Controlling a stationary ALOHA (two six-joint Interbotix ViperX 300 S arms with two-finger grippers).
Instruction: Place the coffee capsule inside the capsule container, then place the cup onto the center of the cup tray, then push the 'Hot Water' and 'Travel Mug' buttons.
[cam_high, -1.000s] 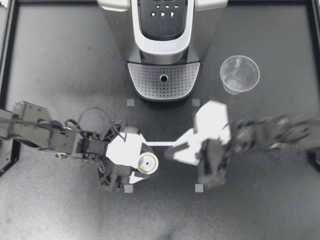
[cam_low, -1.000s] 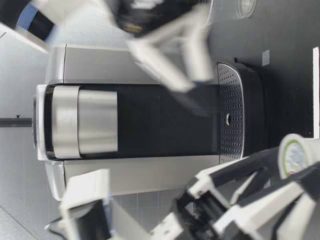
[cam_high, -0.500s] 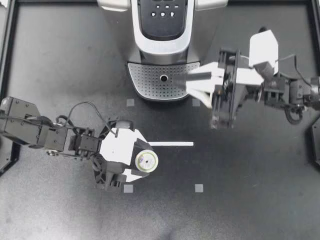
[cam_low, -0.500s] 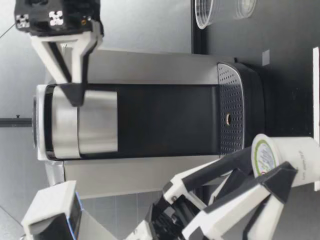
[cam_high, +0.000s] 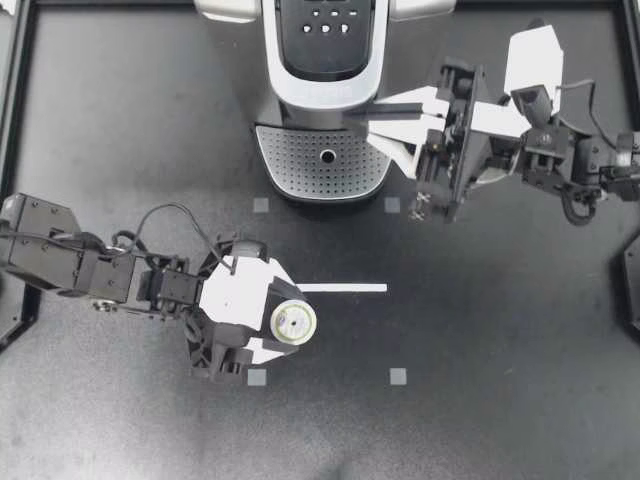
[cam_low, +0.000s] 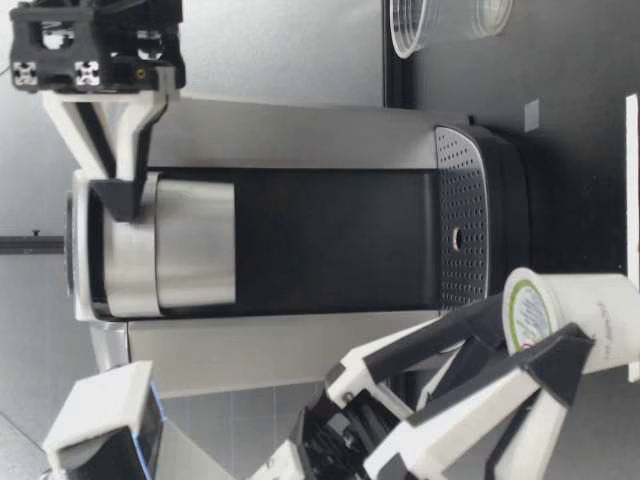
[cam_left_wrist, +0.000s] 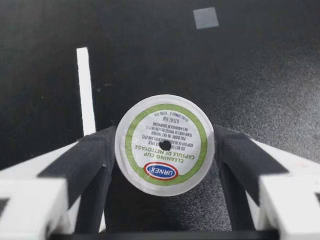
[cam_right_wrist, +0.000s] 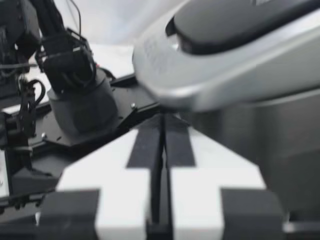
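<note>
Right pincer (cam_high: 370, 118), fingers pressed together, noses against the coffee machine (cam_high: 325, 60) at the frame's upper middle; left pincer (cam_high: 285, 324) clasps the capsule (cam_high: 294, 323) lower left of centre. To open the machine cleanly, I'd lift along the hinge's arc. The low view shows what the top one hides: the tip at the silver handle (cam_low: 170, 245), the cup (cam_low: 415, 25) beyond
</note>
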